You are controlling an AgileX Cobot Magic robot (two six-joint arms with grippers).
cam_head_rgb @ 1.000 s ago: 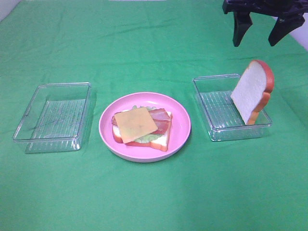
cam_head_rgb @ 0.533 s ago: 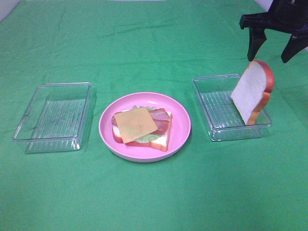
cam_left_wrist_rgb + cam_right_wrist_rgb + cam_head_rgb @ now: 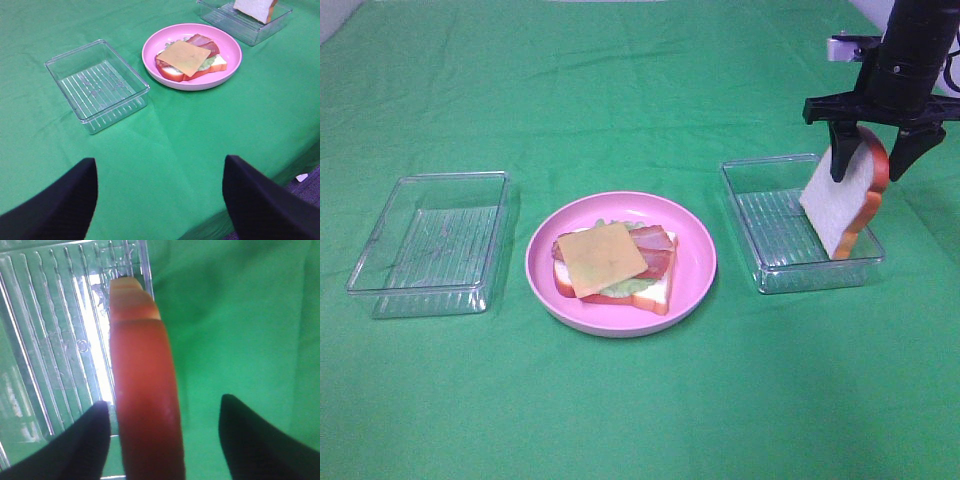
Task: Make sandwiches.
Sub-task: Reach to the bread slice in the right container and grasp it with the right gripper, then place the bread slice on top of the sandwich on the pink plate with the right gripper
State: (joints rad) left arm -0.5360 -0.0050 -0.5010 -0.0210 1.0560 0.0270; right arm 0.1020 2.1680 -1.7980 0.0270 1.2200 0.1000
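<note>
Down from its higher position a second ago, the right gripper now straddles the top crust of the upright bread slice, fingers spread on either side, not clamped. That slice leans on edge in the right clear tray. Farther off from those fingers, the open sandwich lies on the pink plate. The left gripper hangs wide open and empty, above the green-clothed table, well apart from the left tray.
</note>
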